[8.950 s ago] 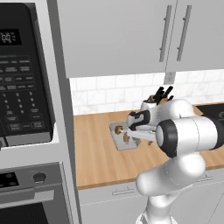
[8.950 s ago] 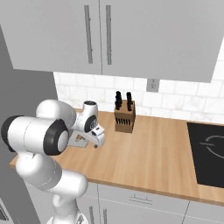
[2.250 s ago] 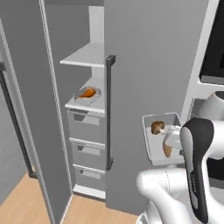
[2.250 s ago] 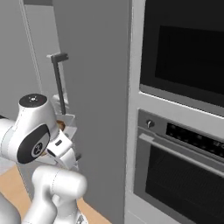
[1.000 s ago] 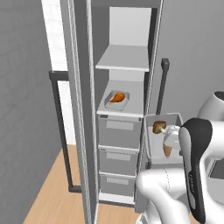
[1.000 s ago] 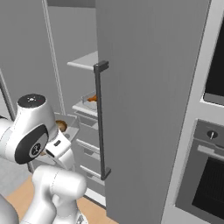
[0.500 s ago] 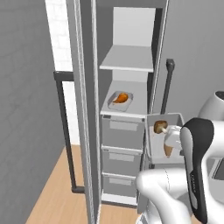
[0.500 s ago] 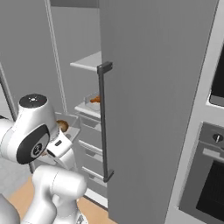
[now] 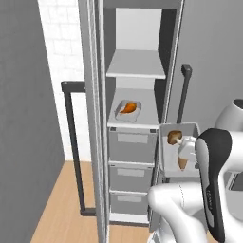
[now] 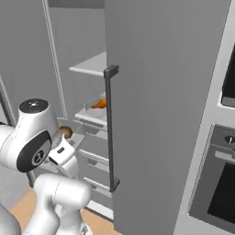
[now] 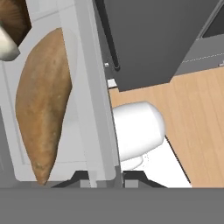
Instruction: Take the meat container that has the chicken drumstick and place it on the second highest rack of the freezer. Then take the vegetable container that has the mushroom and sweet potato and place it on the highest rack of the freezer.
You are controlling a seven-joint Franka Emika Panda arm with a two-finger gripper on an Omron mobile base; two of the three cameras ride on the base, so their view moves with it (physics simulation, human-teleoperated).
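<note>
The freezer [image 9: 135,28] stands open in front of me. Its highest rack [image 9: 136,64] is a bare light-grey board. On the shelf below sits the meat container [image 9: 128,110] with the orange-brown chicken drumstick [image 9: 127,107], also seen as the drumstick [image 10: 97,104] from the right. My gripper [image 9: 188,151] is shut on the rim of the vegetable container [image 9: 167,154], held right of the drawers, below shelf height. Inside it lie the mushroom [image 9: 174,137] and the sweet potato [image 9: 182,163]. The hand view has the sweet potato [image 11: 41,105], the mushroom [image 11: 11,26] and the container wall [image 11: 89,100] between my fingertips [image 11: 106,178].
Three grey drawers [image 9: 132,144] fill the freezer's lower part. The freezer door [image 10: 156,114] with its dark bar handle [image 10: 110,128] stands open on the right. Another dark handle [image 9: 71,142] hangs at the left. A black wall oven [image 10: 220,179] is further right. Wooden floor [image 9: 57,209] lies below.
The whole picture has shifted as the base drove and turned: the open freezer now sits nearer and more central. The vegetable container stays in my gripper, the drumstick container stays on its shelf.
</note>
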